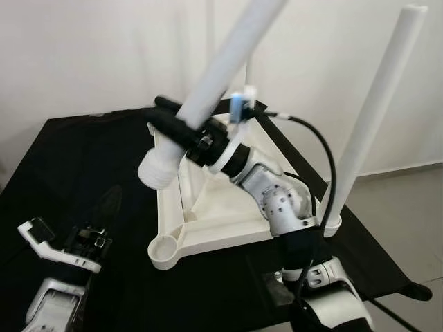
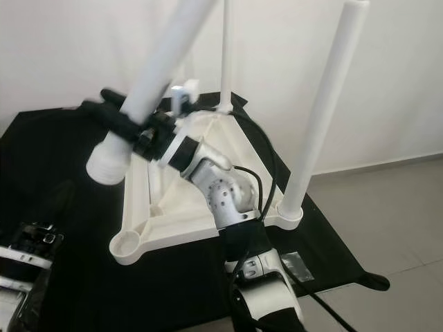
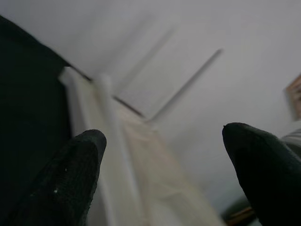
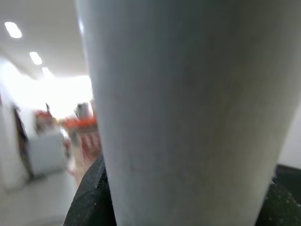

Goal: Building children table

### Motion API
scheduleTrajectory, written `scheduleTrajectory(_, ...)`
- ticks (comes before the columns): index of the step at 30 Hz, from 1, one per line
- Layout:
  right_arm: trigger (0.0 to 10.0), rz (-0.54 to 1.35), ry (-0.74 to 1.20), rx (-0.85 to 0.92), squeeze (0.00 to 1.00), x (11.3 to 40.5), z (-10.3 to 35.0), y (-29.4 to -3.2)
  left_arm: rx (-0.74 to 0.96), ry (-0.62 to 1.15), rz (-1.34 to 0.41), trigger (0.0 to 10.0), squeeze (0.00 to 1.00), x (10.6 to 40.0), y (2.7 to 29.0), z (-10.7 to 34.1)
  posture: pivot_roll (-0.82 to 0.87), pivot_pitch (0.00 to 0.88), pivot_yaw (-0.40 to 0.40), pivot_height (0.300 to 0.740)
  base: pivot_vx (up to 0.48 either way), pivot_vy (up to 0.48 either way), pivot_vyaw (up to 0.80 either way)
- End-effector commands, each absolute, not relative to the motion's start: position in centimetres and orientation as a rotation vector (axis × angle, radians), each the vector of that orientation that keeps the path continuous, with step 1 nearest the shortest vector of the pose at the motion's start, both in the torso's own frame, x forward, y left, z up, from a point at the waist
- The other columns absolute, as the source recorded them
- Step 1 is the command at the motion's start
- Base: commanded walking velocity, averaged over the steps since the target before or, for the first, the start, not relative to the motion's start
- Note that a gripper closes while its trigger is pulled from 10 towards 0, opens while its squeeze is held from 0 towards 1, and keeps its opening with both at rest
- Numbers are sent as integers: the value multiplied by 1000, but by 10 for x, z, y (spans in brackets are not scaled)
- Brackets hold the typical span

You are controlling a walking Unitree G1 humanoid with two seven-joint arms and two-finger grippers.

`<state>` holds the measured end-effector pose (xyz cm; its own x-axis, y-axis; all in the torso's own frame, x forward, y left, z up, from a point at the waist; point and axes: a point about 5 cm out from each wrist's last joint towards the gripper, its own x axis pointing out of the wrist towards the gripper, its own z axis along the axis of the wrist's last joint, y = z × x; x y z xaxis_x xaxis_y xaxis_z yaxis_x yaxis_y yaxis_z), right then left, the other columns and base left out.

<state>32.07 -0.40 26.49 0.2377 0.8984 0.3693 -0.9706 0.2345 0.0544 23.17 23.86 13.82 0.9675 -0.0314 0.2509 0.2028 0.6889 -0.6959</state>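
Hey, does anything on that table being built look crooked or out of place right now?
Yes. One white leg is tilted, held in the right tool above the upside-down tabletop, its threaded end not in any socket. Two other legs stand upright in their corners. The near corner socket is empty. The left tool is open, above the black cloth.

The right arm [image 1: 280,204] is built of rounded silver-grey segments, one peppered with small dark screw holes, joined by black collars. A thick black cable [image 1: 325,155] loops from its wrist to the lower arm, and a small blue-and-white part [image 1: 239,105] sits near the wrist. The right end effector [image 1: 176,124] has long black fingers on a black base. The left arm [image 1: 52,301] has a silver shell with a white bracket [image 1: 41,242] and black mechanism; the left end effector [image 3: 162,160] shows two rounded, matt black fingertips [image 3: 77,160].
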Motion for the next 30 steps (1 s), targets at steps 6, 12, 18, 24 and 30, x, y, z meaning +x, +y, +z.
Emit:
scheduleTrajectory(6, 10000, 1295, -170, 64, 0, 323, 228, -5, -447, -86, -103, 10000, 0, 249, 221, 142, -37, 0, 19, 740, 0, 0, 0)
scheduleTrajectory(12, 10000, 1326, -151, 13, 0, 327, 224, -16, -192, -71, -107, 10000, 0, 252, 206, 152, -27, 37, 9, 740, 0, 0, 0)
scheduleTrajectory(18, 10000, 1341, -200, 25, 0, 330, 236, -23, -84, -129, -48, 10000, 0, 251, 206, 169, -19, 65, -1, 740, 0, 0, 513)
scheduleTrajectory(24, 10000, 1391, -201, 7, 0, 325, 236, -28, 18, -162, -34, 10000, 0, 248, 196, 180, -15, 94, -18, 740, 0, 0, 767)
scheduleTrajectory(30, 10000, 1434, -192, -15, 0, 323, 237, -33, 61, -151, -9, 10000, 0, 242, 189, 177, -15, 121, -34, 740, 0, 0, 769)
